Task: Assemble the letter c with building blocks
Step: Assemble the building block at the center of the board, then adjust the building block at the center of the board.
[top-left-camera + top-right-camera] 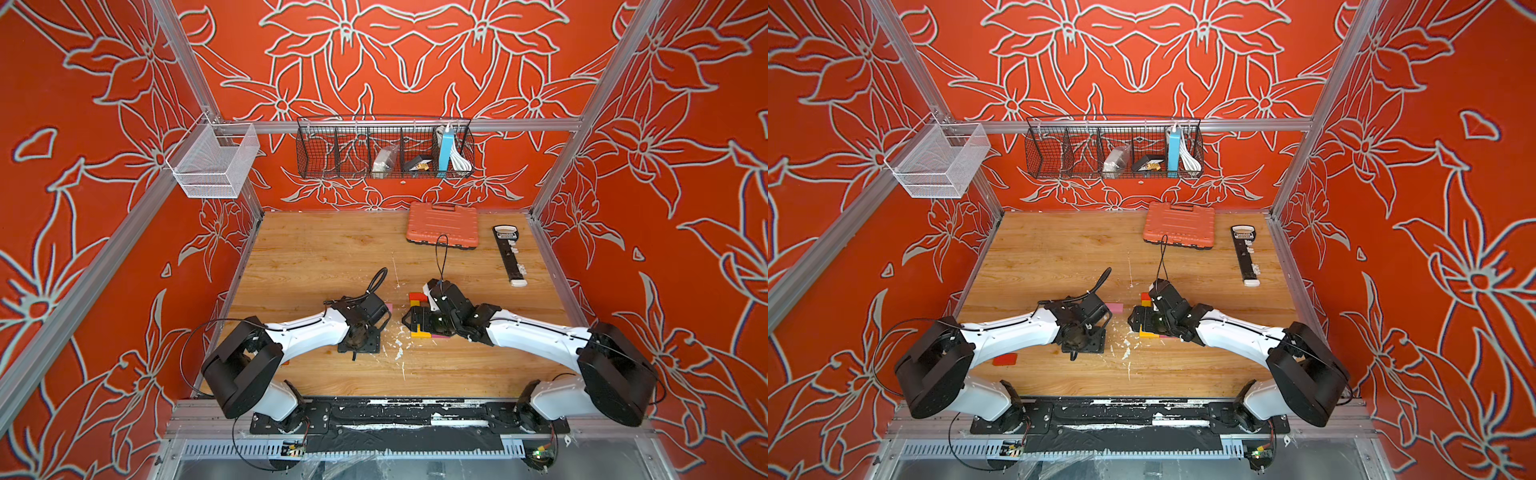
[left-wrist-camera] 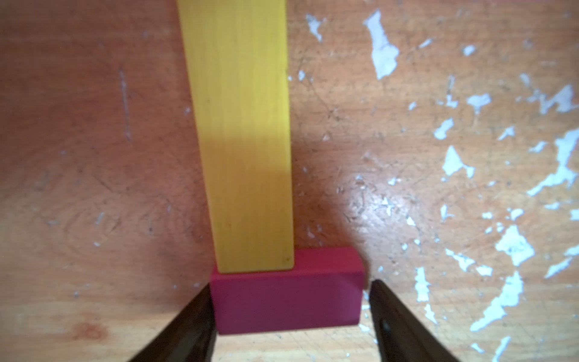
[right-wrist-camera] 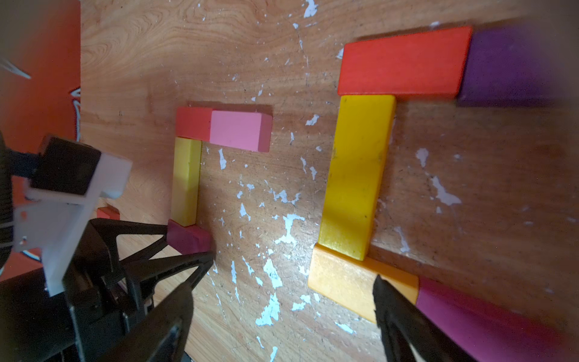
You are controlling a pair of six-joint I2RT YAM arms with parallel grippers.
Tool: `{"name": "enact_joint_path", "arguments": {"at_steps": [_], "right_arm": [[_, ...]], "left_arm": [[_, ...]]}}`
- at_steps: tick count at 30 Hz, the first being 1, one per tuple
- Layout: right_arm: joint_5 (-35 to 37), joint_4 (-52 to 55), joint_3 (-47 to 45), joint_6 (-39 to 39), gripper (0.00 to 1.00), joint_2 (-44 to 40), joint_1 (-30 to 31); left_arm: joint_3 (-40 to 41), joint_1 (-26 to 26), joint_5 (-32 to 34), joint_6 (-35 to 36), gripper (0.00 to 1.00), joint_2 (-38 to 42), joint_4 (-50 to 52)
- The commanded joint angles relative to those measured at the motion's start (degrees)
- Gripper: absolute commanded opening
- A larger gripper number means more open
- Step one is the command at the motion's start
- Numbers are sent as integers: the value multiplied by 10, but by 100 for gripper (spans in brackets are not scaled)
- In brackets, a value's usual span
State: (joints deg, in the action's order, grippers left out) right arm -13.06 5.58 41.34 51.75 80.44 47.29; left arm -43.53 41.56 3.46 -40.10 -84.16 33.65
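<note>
1. In both top views, two arms meet low over the middle of a wooden table [image 1: 316, 249]. The blocks [image 1: 417, 332] lie under their wrists, mostly hidden. A pink block [image 1: 1116, 308] shows beside the left arm [image 1: 1013, 332], and a lone red block [image 1: 1005, 359] lies nearer that arm's base. How the jaws stand cannot be told here.
2. Left wrist view: a magenta block [image 2: 286, 291] lies flat between the fingers of the left gripper [image 2: 291, 283]. One finger touches its end and the other stands just clear, so the jaws are spread, not pinching. A yellow bar [image 2: 244, 134] touches the block's long side with its end.
3. Right wrist view: the right gripper [image 3: 291, 269] is spread wide and empty, one fingertip over an orange block [image 3: 341, 282]. That block, a second yellow bar [image 3: 357, 175], a red bar [image 3: 401, 62], a purple block [image 3: 507, 65] and a second magenta block [image 3: 470, 316] form a squared bracket.
</note>
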Motion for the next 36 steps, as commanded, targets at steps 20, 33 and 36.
{"name": "enact_joint_path", "arguments": {"at_steps": [20, 33, 36], "right_arm": [[-49, 65, 94, -106, 92, 43, 3], [-70, 110, 143, -156, 92, 83, 6], [-84, 118, 145, -152, 91, 82, 7]], "left_arm": [[-15, -246, -24, -72, 99, 314, 262], [41, -431, -40, -152, 99, 313, 256], [33, -444, -21, -155, 99, 315, 265]]}}
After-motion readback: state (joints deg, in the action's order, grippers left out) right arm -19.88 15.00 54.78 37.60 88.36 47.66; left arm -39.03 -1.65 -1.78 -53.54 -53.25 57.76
